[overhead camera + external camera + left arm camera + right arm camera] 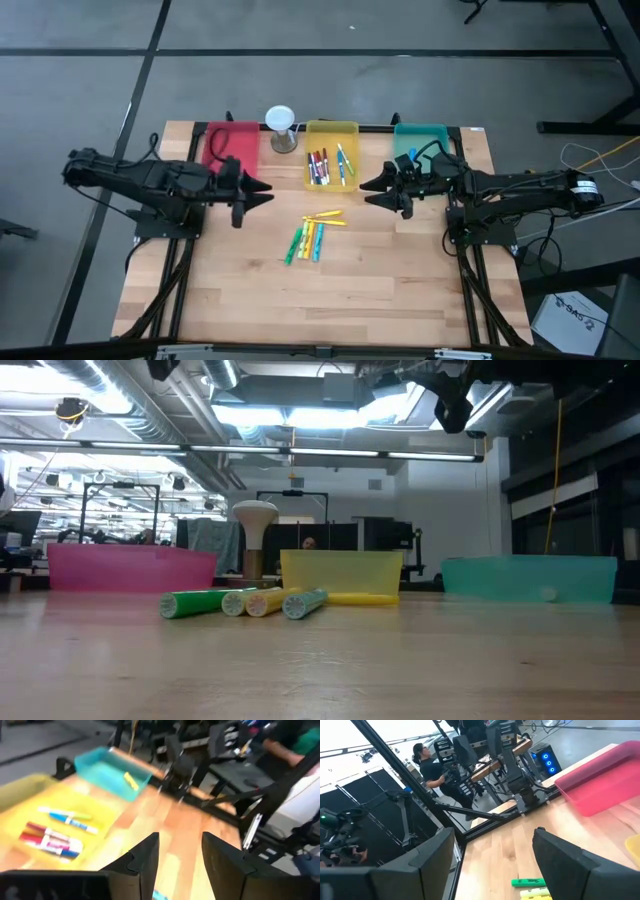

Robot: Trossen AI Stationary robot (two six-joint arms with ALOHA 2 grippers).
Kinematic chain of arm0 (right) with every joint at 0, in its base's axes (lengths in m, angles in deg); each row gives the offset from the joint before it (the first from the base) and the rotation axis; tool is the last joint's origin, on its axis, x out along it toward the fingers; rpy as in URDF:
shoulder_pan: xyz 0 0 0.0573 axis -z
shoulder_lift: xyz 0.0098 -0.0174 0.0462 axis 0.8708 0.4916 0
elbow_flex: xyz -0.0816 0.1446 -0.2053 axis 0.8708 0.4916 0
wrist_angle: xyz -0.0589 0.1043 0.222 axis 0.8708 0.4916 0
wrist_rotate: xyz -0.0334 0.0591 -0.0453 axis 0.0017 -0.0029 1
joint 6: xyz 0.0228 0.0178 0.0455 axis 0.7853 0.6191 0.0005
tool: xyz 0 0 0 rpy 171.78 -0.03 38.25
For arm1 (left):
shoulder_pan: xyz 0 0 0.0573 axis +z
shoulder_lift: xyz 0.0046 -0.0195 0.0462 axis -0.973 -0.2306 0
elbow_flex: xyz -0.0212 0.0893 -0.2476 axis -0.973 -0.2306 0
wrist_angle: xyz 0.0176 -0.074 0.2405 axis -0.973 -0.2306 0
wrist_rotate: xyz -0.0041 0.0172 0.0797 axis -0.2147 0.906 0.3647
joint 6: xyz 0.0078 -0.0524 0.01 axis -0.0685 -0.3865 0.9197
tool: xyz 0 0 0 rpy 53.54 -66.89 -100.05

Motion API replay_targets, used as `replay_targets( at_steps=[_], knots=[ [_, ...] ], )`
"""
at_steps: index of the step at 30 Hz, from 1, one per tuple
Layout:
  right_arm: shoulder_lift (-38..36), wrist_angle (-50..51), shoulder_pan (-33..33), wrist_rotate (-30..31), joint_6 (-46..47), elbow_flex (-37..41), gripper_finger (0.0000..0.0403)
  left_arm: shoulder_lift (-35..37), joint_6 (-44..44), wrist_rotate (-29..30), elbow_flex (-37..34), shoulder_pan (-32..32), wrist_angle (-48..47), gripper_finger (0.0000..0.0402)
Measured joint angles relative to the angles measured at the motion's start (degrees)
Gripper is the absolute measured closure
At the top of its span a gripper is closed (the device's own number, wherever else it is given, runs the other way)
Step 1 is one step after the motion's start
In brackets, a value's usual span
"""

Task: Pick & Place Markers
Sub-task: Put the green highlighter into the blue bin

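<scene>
Loose markers [313,236] lie mid-table near the yellow tray [331,131], which already holds several. Both hands, left [262,192] and right [370,187], hover spread and empty; the next pick likely calls for descending onto 1 marker.

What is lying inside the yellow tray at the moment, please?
The yellow tray holds several markers: red-and-white ones side by side, plus blue and green ones beside them. In the low view the tray's wall hides them all; an exact count is unclear.
</scene>
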Motion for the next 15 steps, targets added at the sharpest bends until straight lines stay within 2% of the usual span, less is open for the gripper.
replay_targets(
  at_steps=[7,15],
  knots=[
    [0.0,1.7,0.0,-0.6,-2.4,-0.1,0.014,-5.6,-7.6,-1.2,4.4,0.0,-10.3,0.0259],
    [0.0,4.3,0.0,-0.9,-2.9,-0.1,0.014,-10.6,-15.2,-8.6,4.4,0.0,-11.0,0.0259]
  ],
)
